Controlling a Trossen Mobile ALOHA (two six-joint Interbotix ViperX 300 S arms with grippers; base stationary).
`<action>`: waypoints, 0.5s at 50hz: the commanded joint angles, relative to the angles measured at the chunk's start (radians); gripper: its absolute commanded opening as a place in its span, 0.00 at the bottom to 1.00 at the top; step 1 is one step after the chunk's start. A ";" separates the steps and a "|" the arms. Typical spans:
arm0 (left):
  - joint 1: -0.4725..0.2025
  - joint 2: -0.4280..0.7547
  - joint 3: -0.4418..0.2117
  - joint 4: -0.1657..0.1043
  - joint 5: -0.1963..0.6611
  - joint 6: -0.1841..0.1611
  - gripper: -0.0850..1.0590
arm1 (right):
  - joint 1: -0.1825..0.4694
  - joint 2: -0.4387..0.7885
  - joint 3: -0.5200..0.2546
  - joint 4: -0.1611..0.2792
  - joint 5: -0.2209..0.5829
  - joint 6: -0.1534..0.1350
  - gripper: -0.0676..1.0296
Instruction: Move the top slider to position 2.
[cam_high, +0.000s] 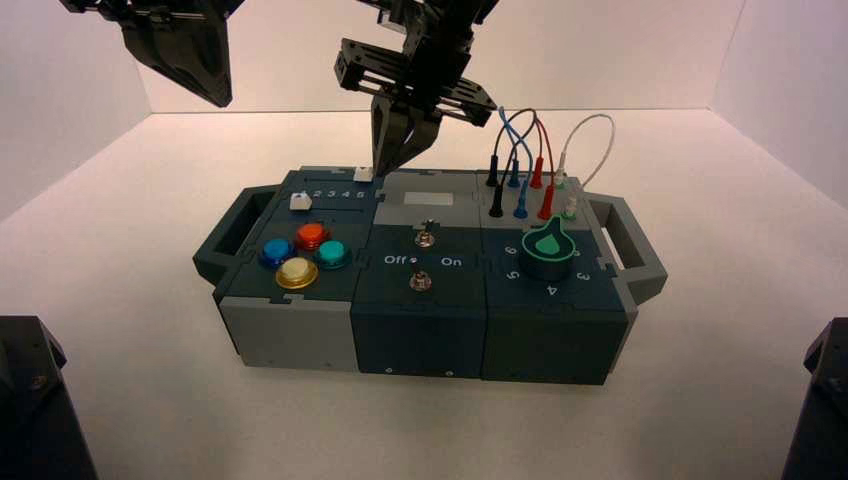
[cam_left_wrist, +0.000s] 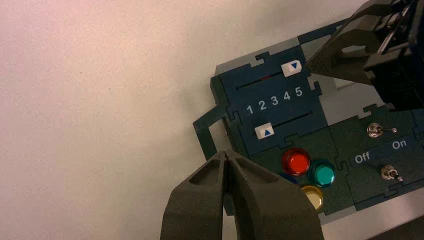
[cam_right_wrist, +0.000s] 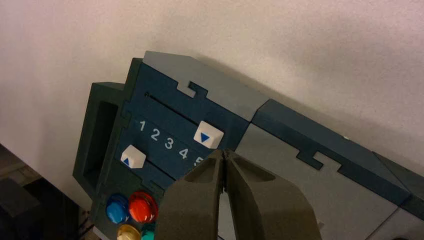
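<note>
Right gripper (cam_right_wrist: 224, 152), fingertips together, hovers just beside the white top slider (cam_right_wrist: 208, 135) at 5, with the 2 (cam_right_wrist: 155, 134), lower slider (cam_right_wrist: 133, 156) and coloured buttons (cam_right_wrist: 143, 206) nearby, and the closed left gripper (cam_left_wrist: 225, 154) idle at upper left.

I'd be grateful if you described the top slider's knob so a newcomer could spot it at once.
On the box, find the dark panel at the left with the printed digits 1 to 5. The top slider's white knob sits in the track on the far side of those digits, near the 5; its matching neighbour sits near the 1, beside the coloured buttons.
</note>
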 joint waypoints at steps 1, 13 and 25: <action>-0.006 -0.005 -0.011 -0.002 -0.003 0.002 0.05 | 0.006 -0.014 -0.032 0.008 -0.003 -0.002 0.04; -0.008 -0.005 -0.011 -0.003 -0.002 0.002 0.05 | 0.006 0.002 -0.048 0.006 -0.003 -0.002 0.04; -0.008 -0.005 -0.008 -0.002 0.002 0.002 0.05 | 0.006 0.015 -0.052 0.014 -0.002 -0.002 0.04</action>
